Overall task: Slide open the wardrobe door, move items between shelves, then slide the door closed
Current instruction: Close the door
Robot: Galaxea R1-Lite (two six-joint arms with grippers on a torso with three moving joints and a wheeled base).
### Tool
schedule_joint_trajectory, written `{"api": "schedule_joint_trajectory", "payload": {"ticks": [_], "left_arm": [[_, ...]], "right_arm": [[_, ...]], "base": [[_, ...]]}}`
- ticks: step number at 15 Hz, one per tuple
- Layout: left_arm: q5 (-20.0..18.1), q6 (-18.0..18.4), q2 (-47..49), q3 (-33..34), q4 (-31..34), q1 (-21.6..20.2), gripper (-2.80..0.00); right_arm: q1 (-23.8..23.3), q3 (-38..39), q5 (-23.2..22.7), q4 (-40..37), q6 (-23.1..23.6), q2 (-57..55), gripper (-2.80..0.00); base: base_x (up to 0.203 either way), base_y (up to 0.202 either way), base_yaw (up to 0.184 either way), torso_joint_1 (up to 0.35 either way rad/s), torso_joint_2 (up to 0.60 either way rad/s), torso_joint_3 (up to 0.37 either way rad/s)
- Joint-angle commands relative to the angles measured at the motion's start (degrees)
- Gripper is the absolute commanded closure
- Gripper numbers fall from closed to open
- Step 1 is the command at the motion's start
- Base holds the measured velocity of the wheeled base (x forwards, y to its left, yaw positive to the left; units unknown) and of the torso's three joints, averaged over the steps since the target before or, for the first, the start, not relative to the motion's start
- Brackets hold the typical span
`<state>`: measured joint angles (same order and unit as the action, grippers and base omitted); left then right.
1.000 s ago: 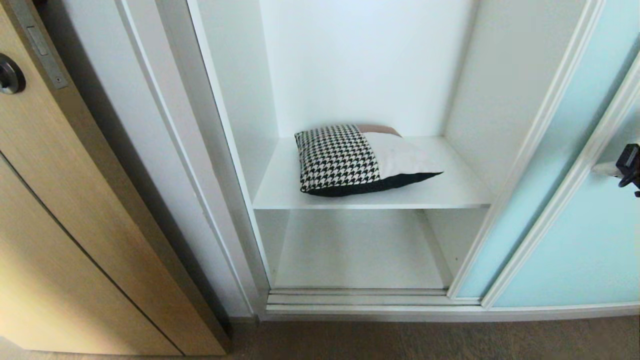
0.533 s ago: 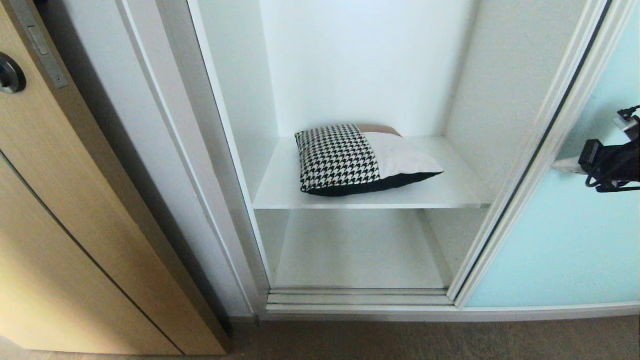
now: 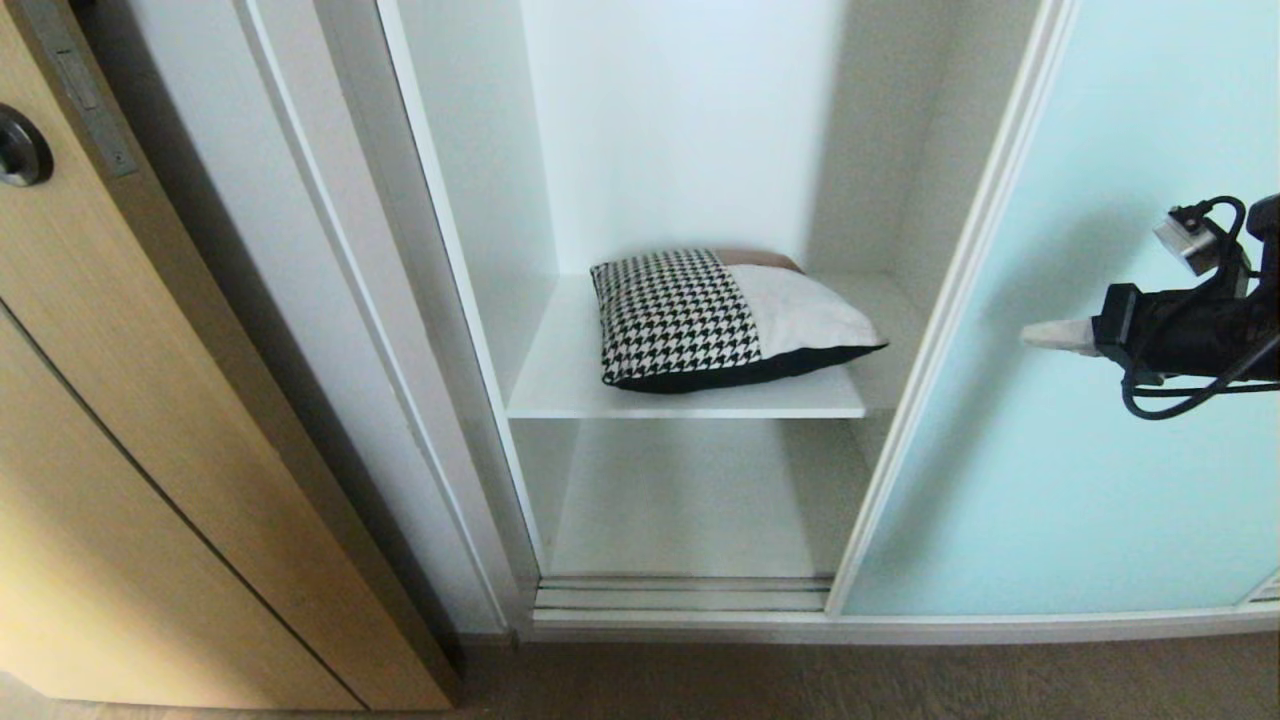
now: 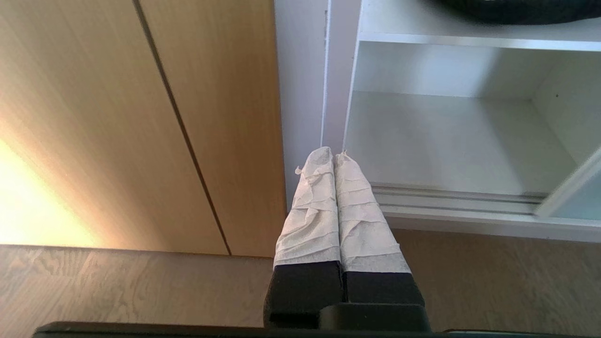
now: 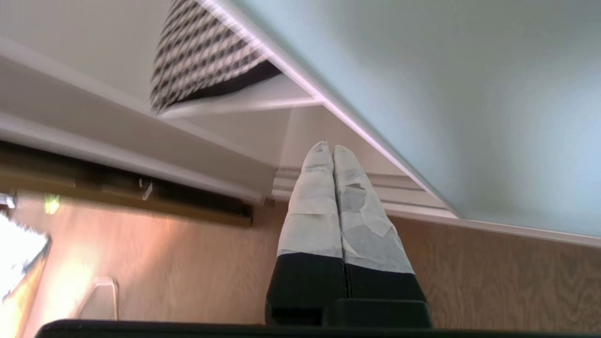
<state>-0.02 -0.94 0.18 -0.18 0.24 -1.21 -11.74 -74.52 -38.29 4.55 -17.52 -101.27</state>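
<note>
The sliding wardrobe door (image 3: 1050, 470), pale aqua glass in a slim white frame, covers the right part of the opening. My right gripper (image 3: 1030, 335) is shut and empty, pointing left close to the door's glass (image 5: 446, 84), well to the right of its leading edge. The cushion (image 3: 720, 315), houndstooth, cream and brown, lies on the upper shelf (image 3: 560, 385); all of it shows left of the door edge. The lower shelf (image 3: 690, 500) is bare. My left gripper (image 4: 331, 152) is shut and empty, high above the floor before the wardrobe's left post.
A tan wood-grain door (image 3: 150, 450) with a dark round handle (image 3: 20, 150) stands at the left. The bottom track (image 3: 680, 595) runs along the wardrobe's foot, with brown floor (image 3: 800, 680) in front.
The aqua door has slid left, now hiding the right end of both shelves. My right gripper has moved left with it, further into the head view. The cushion has not moved.
</note>
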Motion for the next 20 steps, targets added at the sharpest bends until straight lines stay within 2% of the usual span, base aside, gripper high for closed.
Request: {"api": "schedule_joint_trajectory", "payload": {"ticks": [1,3,8,9,12,14,16,20], "left_arm": [[0.02,-0.03,0.08,0.01,0.02,-0.02,0.00],[0.02,-0.03,0.08,0.01,0.02,-0.02,0.00],[0.02,-0.03,0.08,0.01,0.02,-0.02,0.00],[0.02,-0.03,0.00,0.01,0.02,-0.02,0.00],[0.02,-0.03,0.08,0.01,0.02,-0.02,0.00],[0.02,-0.03,0.08,0.01,0.02,-0.02,0.00],[0.02,-0.03,0.08,0.01,0.02,-0.02,0.00],[0.02,-0.03,0.08,0.01,0.02,-0.02,0.00]], "right_arm": [[-1.91,4.56,-0.08,0.47,0.19,6.53,0.00],[-5.34,7.36,-0.18,0.57,0.62,10.18,0.00],[-20.55,7.56,0.41,-0.11,0.42,16.26,0.00],[-22.47,7.10,3.37,-0.12,0.42,17.57,0.00],[-27.40,5.51,17.20,-0.05,0.98,17.43,0.00],[-29.76,4.62,23.05,0.34,3.89,15.26,0.00],[-32.99,2.67,25.82,0.51,5.86,12.17,0.00],[-38.39,-4.18,26.33,0.41,6.03,6.73,0.00]], "base": [[0.000,0.000,0.000,0.000,0.00,0.000],[0.000,0.000,0.000,0.000,0.00,0.000],[0.000,0.000,0.000,0.000,0.00,0.000],[0.000,0.000,0.000,0.000,0.00,0.000],[0.000,0.000,0.000,0.000,0.00,0.000],[0.000,0.000,0.000,0.000,0.00,0.000],[0.000,0.000,0.000,0.000,0.00,0.000],[0.000,0.000,0.000,0.000,0.00,0.000]]}}
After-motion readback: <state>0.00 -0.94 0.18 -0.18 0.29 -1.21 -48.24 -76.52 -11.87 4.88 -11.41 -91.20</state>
